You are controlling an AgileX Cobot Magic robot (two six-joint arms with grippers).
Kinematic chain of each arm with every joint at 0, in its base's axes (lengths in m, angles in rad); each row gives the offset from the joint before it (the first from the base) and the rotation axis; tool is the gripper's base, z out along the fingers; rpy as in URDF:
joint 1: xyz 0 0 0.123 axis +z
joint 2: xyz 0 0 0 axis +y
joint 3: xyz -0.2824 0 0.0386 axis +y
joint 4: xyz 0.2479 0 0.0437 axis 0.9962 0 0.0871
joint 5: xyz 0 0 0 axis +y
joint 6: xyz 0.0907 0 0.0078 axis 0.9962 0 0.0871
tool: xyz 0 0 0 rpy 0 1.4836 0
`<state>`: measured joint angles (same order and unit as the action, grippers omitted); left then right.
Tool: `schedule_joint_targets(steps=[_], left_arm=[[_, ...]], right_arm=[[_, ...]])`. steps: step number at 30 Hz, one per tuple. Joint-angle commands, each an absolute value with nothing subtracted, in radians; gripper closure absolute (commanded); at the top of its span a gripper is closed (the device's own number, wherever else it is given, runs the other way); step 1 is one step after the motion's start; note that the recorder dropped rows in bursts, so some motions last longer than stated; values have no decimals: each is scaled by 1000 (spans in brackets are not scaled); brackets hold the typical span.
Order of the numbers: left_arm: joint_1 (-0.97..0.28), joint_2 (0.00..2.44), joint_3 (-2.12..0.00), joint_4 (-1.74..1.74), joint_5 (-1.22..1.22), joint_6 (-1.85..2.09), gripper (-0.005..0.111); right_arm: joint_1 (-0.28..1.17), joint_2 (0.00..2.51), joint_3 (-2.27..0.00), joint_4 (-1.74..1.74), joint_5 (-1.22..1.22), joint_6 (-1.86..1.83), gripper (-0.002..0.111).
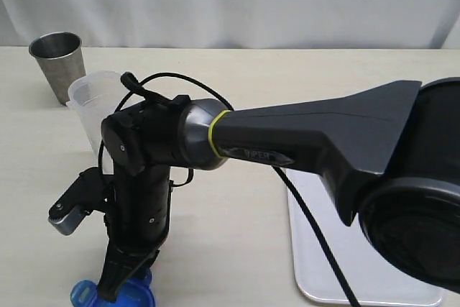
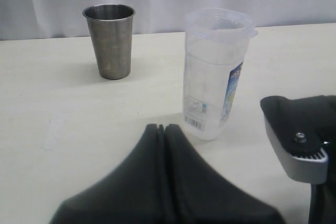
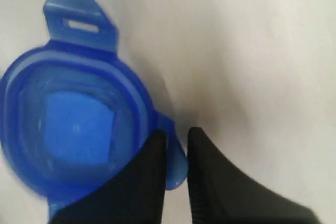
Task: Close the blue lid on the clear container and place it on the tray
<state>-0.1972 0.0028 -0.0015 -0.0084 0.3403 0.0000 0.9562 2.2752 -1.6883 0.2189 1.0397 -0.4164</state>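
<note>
- Across the pale table (image 1: pixel 251 70), under a white curtain backdrop, everything sits well spread out.
- Right arm (image 1: pixel 309 134): dark and bulky, it reaches from the right side of the exterior view over to the left and bends straight down at the wrist.
- The tray (image 1: pixel 366 291): white, lying flat at the lower right of the exterior view, partly under the arm's base. It is well apart from the other things.
- The clear container (image 2: pixel 215 77): it stands upright on the table with its top open and its printed label to one side. In the exterior view the arm's wrist hides part of it.
- Metal cup (image 2: pixel 109 40): upright, near the container but not touching it.
- The blue lid (image 3: pixel 73 124): flat on the table, off the container, at the lower edge of the exterior view.
- Right gripper (image 3: pixel 176 132): its two dark fingers are closing on one side flap of the lid.
- Left gripper (image 2: pixel 164 128): clenched with its fingers pressed together and nothing between them, facing the container.
</note>
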Motion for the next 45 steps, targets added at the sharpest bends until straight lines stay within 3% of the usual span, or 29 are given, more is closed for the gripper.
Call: schedule_joint_targets(steps=[1, 18, 27, 32, 39, 45], left_arm=[[-192, 0, 0, -9, 331, 0, 107], [-192, 0, 0, -9, 331, 0, 107], [-192, 0, 0, -9, 331, 0, 107], [-192, 0, 0, -9, 331, 0, 107], [-192, 0, 0, -9, 331, 0, 107], [-192, 0, 0, -9, 331, 0, 107]], right_arm=[[951, 2264, -1683, 223, 1072, -434, 104], [956, 2125, -1683, 22, 1017, -323, 104], [956, 1888, -1683, -354, 1079, -78, 104], [954, 1863, -1708, -740, 1126, 171, 104], [954, 1876, -1779, -883, 892, 329, 104], [954, 1933, -1794, -883, 612, 200, 104]])
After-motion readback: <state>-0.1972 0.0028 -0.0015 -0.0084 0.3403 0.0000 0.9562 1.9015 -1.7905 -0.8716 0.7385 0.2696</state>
